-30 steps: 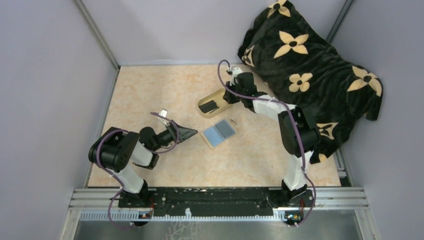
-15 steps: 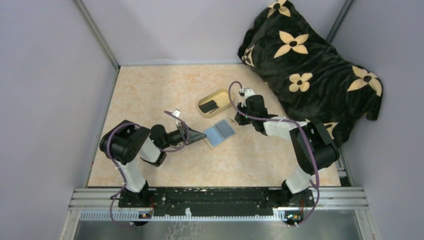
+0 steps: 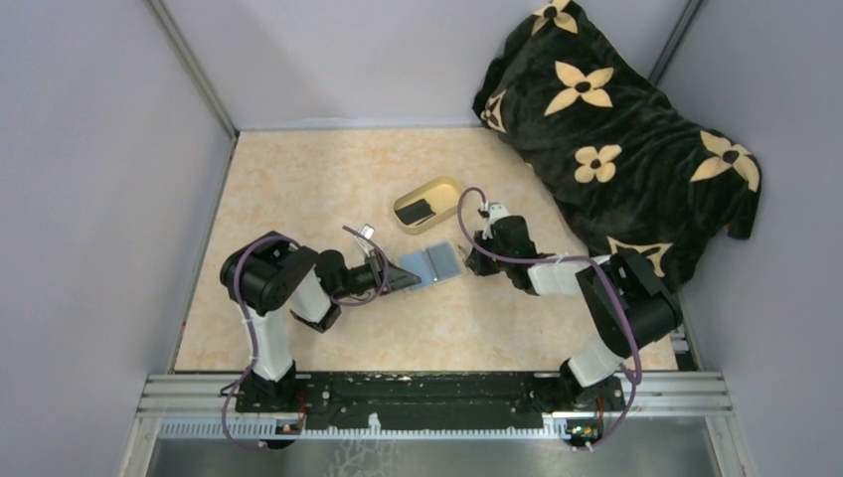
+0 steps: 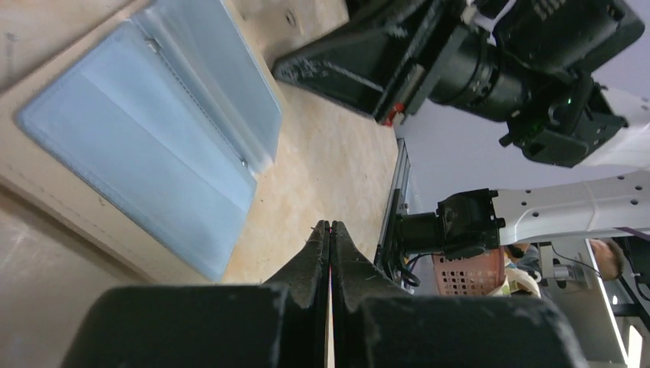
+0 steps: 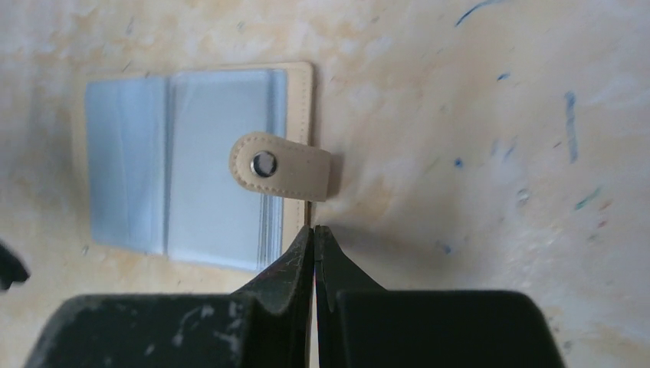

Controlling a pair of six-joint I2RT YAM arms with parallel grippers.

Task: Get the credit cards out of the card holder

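**Tan card holder lies open between two closed grippers**

Tan on the outside and blue-grey inside, the card holder point(image 3: 433, 264) lies opened flat, faces up, on the marbled beige table point(image 3: 298, 179). It is a little nearer the arm bases than the table's middle.

Left of the card holder, the left gripper point(image 3: 405, 280) lies low with its fingers pressed together, gripping nothing. Its tips are right at the holder's left edge. Whether they touch it cannot be told.

On the other side, the right gripper point(image 5: 313, 230) is likewise closed and empty. Its tips meet just at the card holder's right edge, beside the small tan closing tab point(image 5: 280, 166), which sticks up and out from that edge. Contact here cannot be told either. The holder's clear pockets show plain blue-grey.

Just beyond the card holder, apart from it, sits an oval cream-yellow dish point(image 3: 438, 183). Black credit cards lie overlapping inside it.

Farther back and to the right of the card holder, a black blanket point(image 3: 616, 129) with cream flowers is heaped in the corner.
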